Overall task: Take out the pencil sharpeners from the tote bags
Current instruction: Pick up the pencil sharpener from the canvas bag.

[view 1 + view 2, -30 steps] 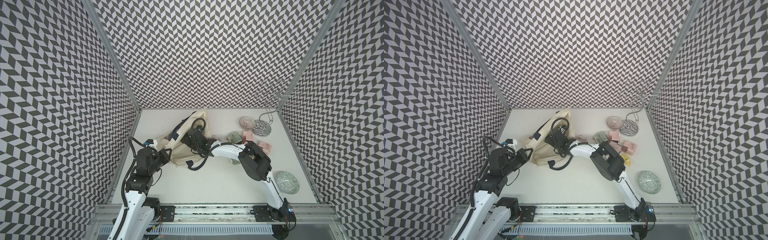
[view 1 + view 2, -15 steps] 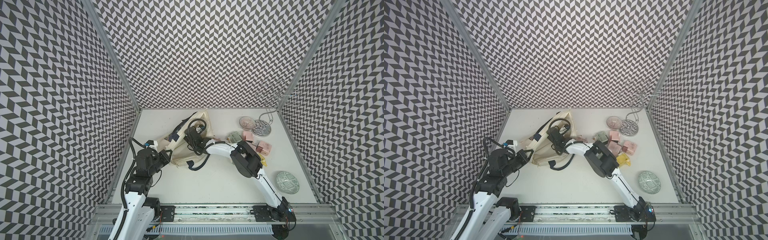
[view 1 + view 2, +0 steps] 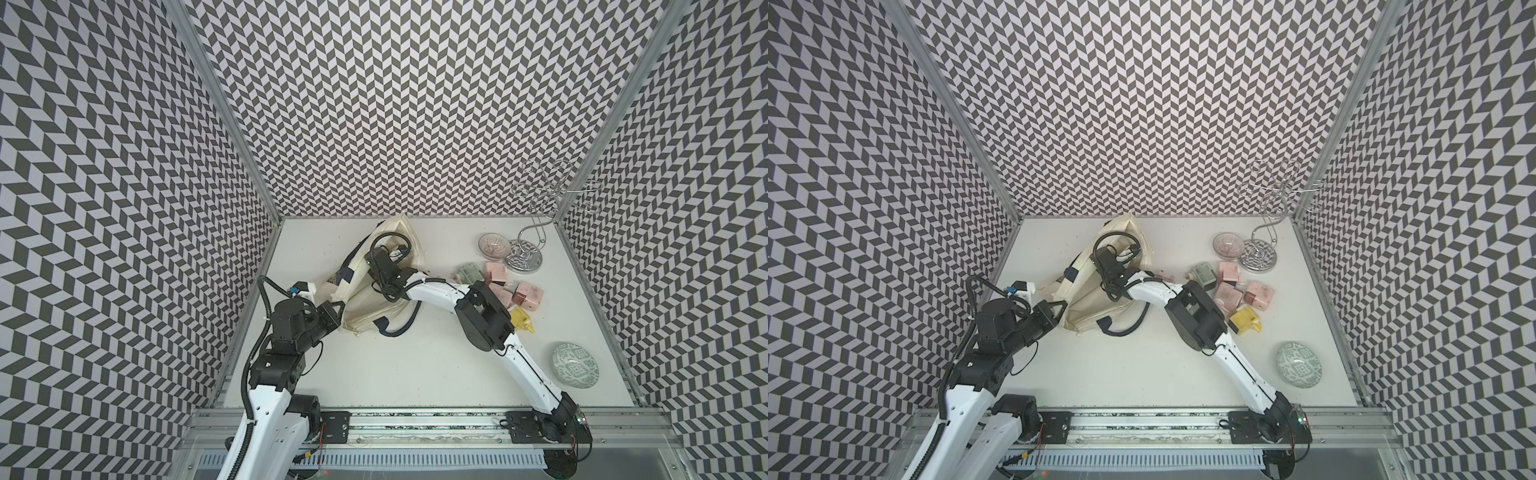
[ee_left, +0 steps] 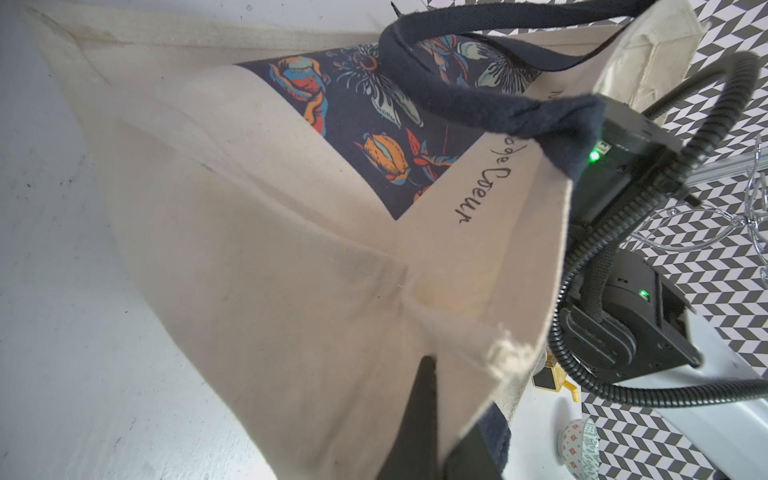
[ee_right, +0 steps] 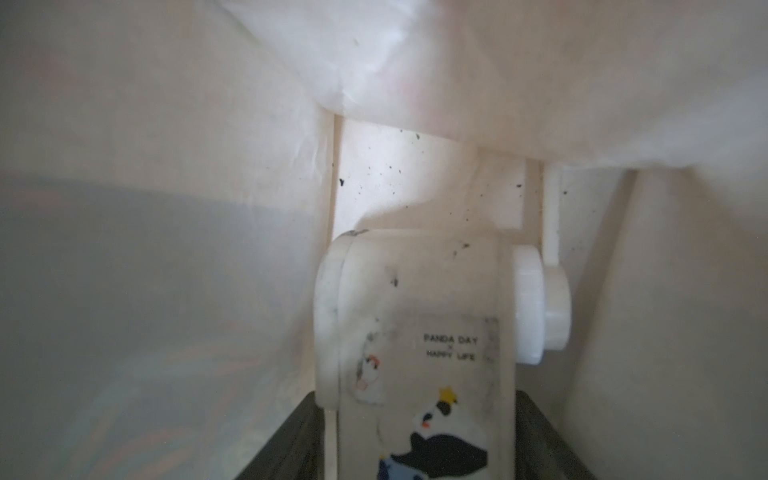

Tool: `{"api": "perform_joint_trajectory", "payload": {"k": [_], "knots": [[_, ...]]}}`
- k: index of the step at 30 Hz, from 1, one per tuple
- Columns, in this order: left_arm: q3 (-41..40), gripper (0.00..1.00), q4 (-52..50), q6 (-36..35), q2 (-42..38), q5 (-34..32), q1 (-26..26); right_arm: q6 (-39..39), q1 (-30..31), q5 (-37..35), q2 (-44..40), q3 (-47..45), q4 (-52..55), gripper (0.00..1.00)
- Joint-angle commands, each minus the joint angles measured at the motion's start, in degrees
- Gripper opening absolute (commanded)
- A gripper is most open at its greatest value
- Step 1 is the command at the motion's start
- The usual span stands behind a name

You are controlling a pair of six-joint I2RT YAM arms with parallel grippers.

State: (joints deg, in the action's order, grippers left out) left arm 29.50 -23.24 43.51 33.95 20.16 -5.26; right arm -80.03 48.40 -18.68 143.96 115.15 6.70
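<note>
The left fingers [image 4: 424, 415] are together, pinched on the frayed seam at the rim of the tote bag [image 4: 249, 249], just beside its script lettering and dark flowered panel. From that pinch the tote bag lies slumped on the tabletop [image 3: 415, 374]. Its long axis runs away from the left fingers toward the back wall, where the canvas rises to a peak. Its mouth gapes toward the right arm, and a navy handle [image 3: 397, 330] trails on the tabletop near the left fingers.

The right fingers [image 5: 286, 449] are inside the bag. They stand apart with the cream sharpener [image 5: 415, 324] between them, each close against one flank; whether they press it I cannot tell. Its long axis lies in line with the fingers. Its rounded end points ahead past the fingertips into the bag, and its white knob [image 5: 540, 303] juts sideways beyond one finger.

Well apart from both pairs of fingers, past the right arm's elbow, the loose sharpeners [image 3: 528, 295] huddle, touching and at mixed angles: one sage green, several pink, one yellow. Farther off are a pink glass bowl [image 3: 493, 245] just beside a chrome wire stand [image 3: 524, 262], and a green patterned dish [image 3: 575, 365].

The tabletop is matte white. Grey-and-white chevron walls [image 3: 415, 104] close three sides, and an aluminium rail [image 3: 415, 424] runs along the near edge.
</note>
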Motion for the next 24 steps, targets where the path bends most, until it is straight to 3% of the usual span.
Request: {"api": "perform_joint_trajectory", "payload": {"k": [1, 7, 12, 17, 24], "knots": [[1.89, 0.00, -0.93, -0.44, 0.28, 0.69, -0.24, 2.82, -0.50, -0.75, -2.16, -4.93, 0.07, 0.53], [2.96, 0.00, 0.23, -0.19, 1.52, -0.34, -0.20, 11.78, -0.44, -0.96, -11.38, -16.58, -8.77, 0.39], [5.21, 0.00, 2.43, 0.35, 4.66, -0.03, -0.19, 22.86, -0.37, 4.57, -22.95, -33.68, -24.13, 0.39], [6.19, 0.00, 6.86, 2.15, 8.12, -0.51, -0.12, 30.81, -0.29, 10.28, -32.11, -42.74, -24.68, 0.38], [8.02, 0.00, 10.01, 2.14, 12.81, -2.64, -0.14, 37.11, -0.45, 17.63, -37.81, -44.49, -21.31, 0.37]]}}
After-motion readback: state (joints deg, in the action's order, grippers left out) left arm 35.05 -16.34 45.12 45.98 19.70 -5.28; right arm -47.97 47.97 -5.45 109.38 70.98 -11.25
